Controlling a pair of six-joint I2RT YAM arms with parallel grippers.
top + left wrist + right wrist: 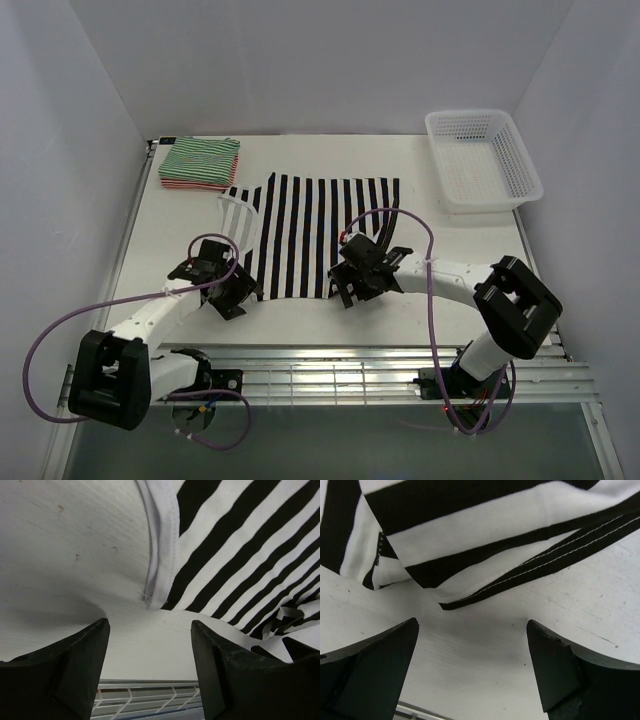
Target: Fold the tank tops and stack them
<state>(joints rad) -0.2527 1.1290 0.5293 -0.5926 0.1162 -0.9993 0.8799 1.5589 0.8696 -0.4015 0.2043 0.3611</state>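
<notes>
The black-and-white striped tank top [310,230] lies spread flat in the middle of the table. At the back left, the green-and-white top [203,155] rests folded on the red-and-white one [188,184]. My left gripper [238,296] sits low at the spread top's near left corner, open. In the left wrist view the white-hemmed corner [159,580] lies just ahead of the left gripper [149,625], with only bare table between the fingers. My right gripper [348,288] is at the near right corner, open. The black hem [520,577] lies just beyond the right gripper [471,624].
A white lattice basket [483,158] stands at the back right. A metal rail frame [370,378] runs along the near table edge between the arm bases. White walls close in on the left, back and right. Purple cables loop from both arms.
</notes>
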